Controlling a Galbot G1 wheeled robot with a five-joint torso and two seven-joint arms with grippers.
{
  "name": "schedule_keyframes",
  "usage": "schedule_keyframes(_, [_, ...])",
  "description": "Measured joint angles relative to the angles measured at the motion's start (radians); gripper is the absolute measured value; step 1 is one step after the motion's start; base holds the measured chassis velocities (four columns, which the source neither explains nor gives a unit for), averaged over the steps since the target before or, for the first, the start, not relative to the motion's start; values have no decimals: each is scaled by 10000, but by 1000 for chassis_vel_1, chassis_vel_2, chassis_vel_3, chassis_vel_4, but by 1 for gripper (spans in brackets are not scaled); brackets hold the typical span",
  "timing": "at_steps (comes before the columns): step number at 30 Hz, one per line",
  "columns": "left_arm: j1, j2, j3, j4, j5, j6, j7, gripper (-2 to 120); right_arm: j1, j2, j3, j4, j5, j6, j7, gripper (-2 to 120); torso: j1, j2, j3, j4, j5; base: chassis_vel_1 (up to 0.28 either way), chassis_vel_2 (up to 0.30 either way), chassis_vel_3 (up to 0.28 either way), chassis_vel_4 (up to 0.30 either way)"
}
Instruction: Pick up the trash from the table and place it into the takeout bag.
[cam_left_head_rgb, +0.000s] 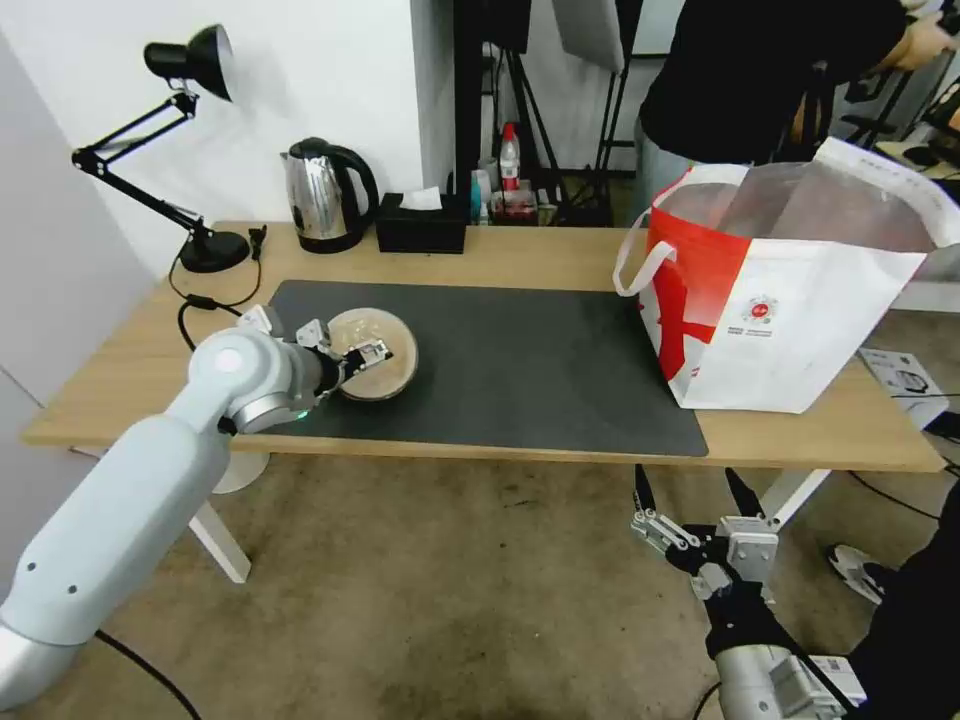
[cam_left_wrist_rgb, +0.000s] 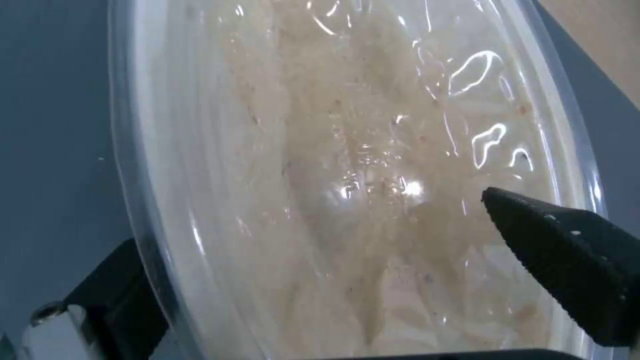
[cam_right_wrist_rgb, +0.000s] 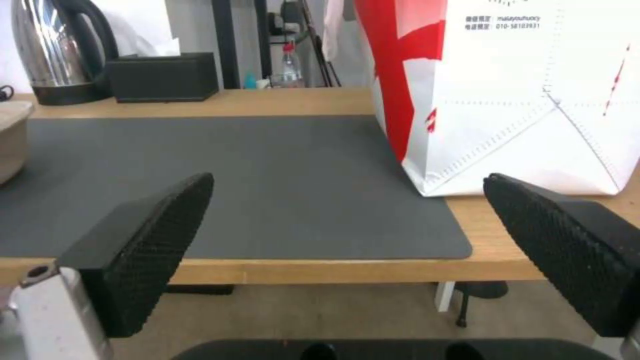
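Head view: my left gripper (cam_left_head_rgb: 352, 357) reaches over the near-left part of the dark grey mat (cam_left_head_rgb: 520, 360) on the table (cam_left_head_rgb: 560, 258), its fingers set astride the rim of the beige round bowl (cam_left_head_rgb: 385, 372), one inside and one outside; whether they press on the rim I cannot tell. The takeout bag (cam_left_head_rgb: 790, 300) stands upright at the table's right end, mouth open, well apart from the bowl. My right gripper (cam_left_head_rgb: 690, 505) is held level in front of the table's front edge, above table-top height, fingers spread wide and holding nothing. A steel kettle (cam_left_head_rgb: 322, 195) and a black tissue box (cam_left_head_rgb: 421, 225) stand along the far edge, a desk lamp (cam_left_head_rgb: 185, 120) at the far left. Left wrist view: the bowl's clear rim (cam_left_wrist_rgb: 143, 200) crosses between my left fingers (cam_left_wrist_rgb: 567, 255); one dark pad lies over the bowl's smeared interior, the other outside the wall, above the mat (cam_left_wrist_rgb: 53, 125). Right wrist view: my right fingers (cam_right_wrist_rgb: 147, 235) stand far apart with empty space between them, facing the table's front edge (cam_right_wrist_rgb: 333, 270); the bag (cam_right_wrist_rgb: 520, 95) rests partly on the mat's right border, and the bowl's side (cam_right_wrist_rgb: 12, 140) shows on the left part of the mat.
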Motion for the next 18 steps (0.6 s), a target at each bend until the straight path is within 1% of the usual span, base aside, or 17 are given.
schedule_keyframes(4, [-12,-98,17,37,77,-11,0,99,0,1,0,-1,0,0,0,100,-2,2,0,2,-3,0,0,0,0])
schedule_keyframes(5, [-9,-104,18,26,87,-18,-2,95,0,0,0,0,0,0,0,100,-1,2,-1,1,-5,0,0,0,0])
schedule_keyframes(6, [-9,-104,18,26,87,-18,-2,95,0,0,0,0,0,0,0,100,-1,2,-1,1,-5,0,0,0,0])
schedule_keyframes(9, [14,-93,13,-20,101,-42,2,87,0,0,0,-1,0,0,0,100,0,2,1,-3,-9,0,0,0,0])
schedule_keyframes(10, [31,-81,-1,-36,102,-49,6,82,0,0,0,0,0,0,0,100,-1,1,2,-7,-10,0,0,0,0])
schedule_keyframes(12, [53,-64,-20,-54,102,-52,12,80,0,0,0,0,0,0,0,100,-1,1,2,-8,-11,0,0,0,0])
schedule_keyframes(14, [134,-30,-85,-105,106,-63,24,72,0,0,0,0,0,0,0,100,0,-1,4,-9,-12,0,0,0,0])
schedule_keyframes(15, [187,-15,-123,-135,116,-69,32,69,0,0,0,0,0,0,0,100,1,-1,4,-9,-12,0,0,0,0])
schedule_keyframes(16, [187,-15,-123,-135,116,-69,32,69,0,0,0,0,0,0,0,100,1,-1,4,-9,-12,0,0,0,0])
schedule_keyframes(18, [279,7,-184,-189,135,-83,45,60,0,0,0,0,0,0,0,100,2,-1,4,-8,-13,0,0,0,0])
